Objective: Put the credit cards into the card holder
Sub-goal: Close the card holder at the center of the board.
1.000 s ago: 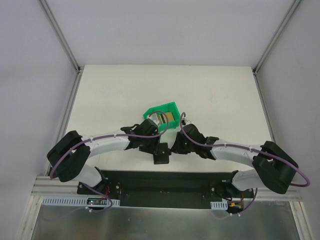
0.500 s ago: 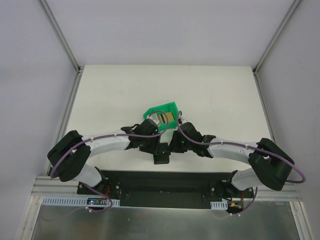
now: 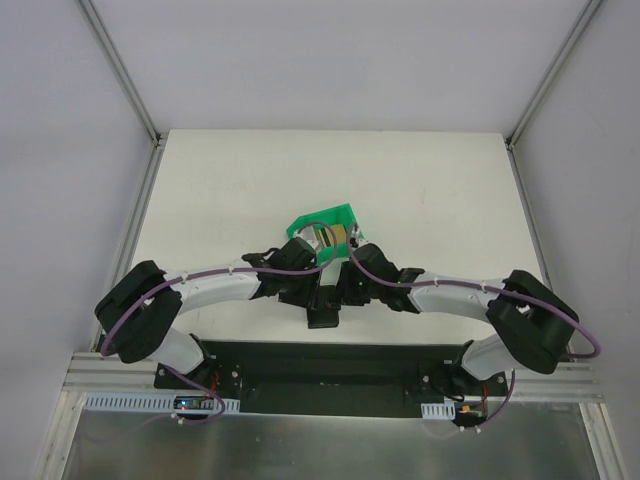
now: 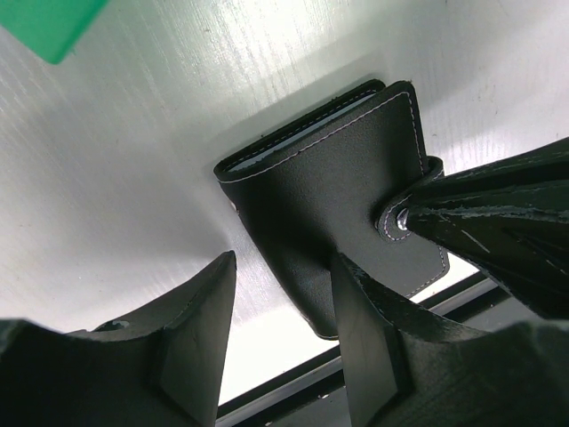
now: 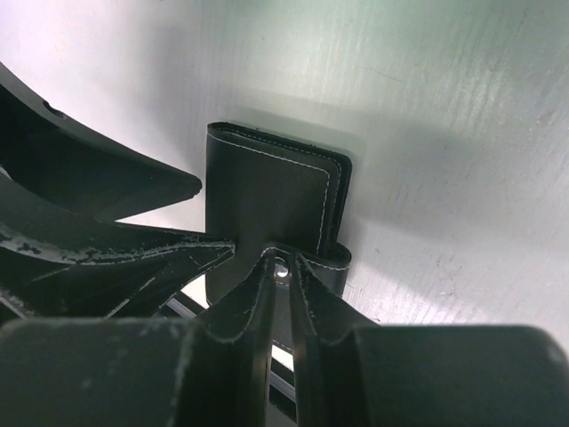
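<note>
The black card holder (image 3: 323, 310) lies folded shut near the table's front edge, between the two arms. In the right wrist view my right gripper (image 5: 282, 261) is shut on the card holder's (image 5: 263, 191) small snap tab (image 5: 331, 258). My left gripper (image 4: 284, 267) stands open over the card holder's (image 4: 329, 178) near corner, one finger (image 4: 364, 338) above the leather and the other (image 4: 200, 329) over bare table. The credit cards (image 3: 337, 236), gold and white, sit in the green bin (image 3: 305, 222) just behind both grippers.
A corner of the green bin (image 4: 49, 22) shows at the upper left of the left wrist view. The black base rail (image 3: 320, 365) runs along the table's front edge, right beside the card holder. Both arms crowd the middle front of the table.
My right arm has slid left, up to the card holder, and its fingers now sit on the tab. The left arm and the card holder have stayed in place.
</note>
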Tool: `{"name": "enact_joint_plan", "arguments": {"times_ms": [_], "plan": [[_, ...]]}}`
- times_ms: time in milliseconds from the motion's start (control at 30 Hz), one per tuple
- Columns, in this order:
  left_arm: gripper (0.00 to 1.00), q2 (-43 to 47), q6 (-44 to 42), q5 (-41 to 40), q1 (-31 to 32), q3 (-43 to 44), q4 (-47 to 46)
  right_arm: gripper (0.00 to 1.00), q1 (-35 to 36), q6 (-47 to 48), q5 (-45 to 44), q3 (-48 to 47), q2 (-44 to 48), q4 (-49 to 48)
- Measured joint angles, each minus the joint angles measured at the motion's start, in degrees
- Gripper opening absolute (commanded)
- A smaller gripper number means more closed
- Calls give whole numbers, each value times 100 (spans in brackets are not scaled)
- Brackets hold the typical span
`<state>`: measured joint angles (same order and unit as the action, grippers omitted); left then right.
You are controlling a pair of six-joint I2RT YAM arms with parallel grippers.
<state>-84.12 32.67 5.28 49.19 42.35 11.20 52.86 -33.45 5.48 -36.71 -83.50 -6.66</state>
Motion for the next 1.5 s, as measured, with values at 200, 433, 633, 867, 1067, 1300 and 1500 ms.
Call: {"name": "enact_joint_plan", "arguments": {"times_ms": [200, 433, 633, 867, 1067, 1300, 1500], "plan": [[46, -28, 0, 2, 0, 28, 11, 14, 50, 0, 2, -68, -85, -46], [45, -52, 0, 7, 0, 48, 20, 17, 70, 4, -59, -87, -92, -37], [46, -52, 37, 2, 0, 48, 17, 17, 87, 94, -313, -101, 297, 315], [48, -52, 39, 0, 0, 50, 17, 17, 85, 42, -527, -57, 472, 490], [48, -63, 39, -2, 0, 61, 15, 18, 74, -4, -496, 0, 487, 557], [49, -63, 66, -4, 0, 61, 17, 18, 63, -114, -234, -2, 234, 459], [48, -74, 79, -4, 0, 61, 15, 18, 63, -216, -57, -2, 92, 210]]}}
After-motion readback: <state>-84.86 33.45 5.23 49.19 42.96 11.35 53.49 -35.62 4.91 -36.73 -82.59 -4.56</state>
